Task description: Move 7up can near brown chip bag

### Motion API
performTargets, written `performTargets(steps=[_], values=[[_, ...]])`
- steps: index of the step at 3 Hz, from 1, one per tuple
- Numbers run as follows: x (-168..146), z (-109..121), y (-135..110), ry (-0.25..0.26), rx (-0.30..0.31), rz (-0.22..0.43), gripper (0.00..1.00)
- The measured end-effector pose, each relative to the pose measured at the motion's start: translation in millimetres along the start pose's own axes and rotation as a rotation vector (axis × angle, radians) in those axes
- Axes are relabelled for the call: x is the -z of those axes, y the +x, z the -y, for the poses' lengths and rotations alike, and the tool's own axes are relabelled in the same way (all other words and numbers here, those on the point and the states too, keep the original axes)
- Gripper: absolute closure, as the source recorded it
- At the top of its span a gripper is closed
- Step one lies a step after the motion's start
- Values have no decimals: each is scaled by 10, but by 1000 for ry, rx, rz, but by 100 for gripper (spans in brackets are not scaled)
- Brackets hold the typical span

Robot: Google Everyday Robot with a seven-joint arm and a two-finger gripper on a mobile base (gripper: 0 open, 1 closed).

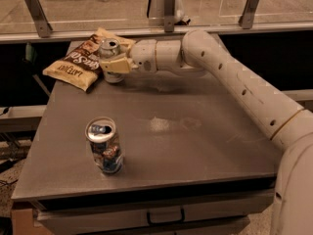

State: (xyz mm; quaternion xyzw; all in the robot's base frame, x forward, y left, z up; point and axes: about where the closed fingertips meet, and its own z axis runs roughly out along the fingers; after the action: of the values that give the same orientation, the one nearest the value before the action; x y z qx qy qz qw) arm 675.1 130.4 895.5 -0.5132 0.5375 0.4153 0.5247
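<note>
7up can (109, 48): located at the far left part of the table (205, 146), upright, silver top facing up; pale body partly covered by the tool (108, 65); lower part of the can visible beneath the tool, at or just above the table surface; contact with the surface cannot be told.

Tool: positioned at the far left of the table, pointing left; cream-coloured fingers (117, 65) opening at the sides of the 7up can at about mid-height; state: releasing the 7up can.

Arm (230, 72): white, jointed; enters from the lower right corner of the view and reaches across the far right part of the table to the tool; wrist section level with the can.

Brown chip bag (73, 65): lies flat at the far left corner of the table; dark brown centre with white lettering, cream-yellow ends; its near end reaches the left edge of the table; the 7up can stands at the right side of the bag and overlaps it in the view; whether can and bag touch cannot be told.

Dark can (104, 148): upright near the front left of the table; multicoloured print with blue; top opened; well apart from the 7up can, the bag and the tool.

Table: grey flat top; a drawer (166, 214) with a dark handle sits under the front edge.
</note>
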Motion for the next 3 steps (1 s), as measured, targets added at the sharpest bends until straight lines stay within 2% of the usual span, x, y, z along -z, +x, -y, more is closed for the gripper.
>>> performTargets(steps=[2,3], values=[[-159,-26,35,-13,4,2,12],[-166,-10,37,-9,1,4,0]])
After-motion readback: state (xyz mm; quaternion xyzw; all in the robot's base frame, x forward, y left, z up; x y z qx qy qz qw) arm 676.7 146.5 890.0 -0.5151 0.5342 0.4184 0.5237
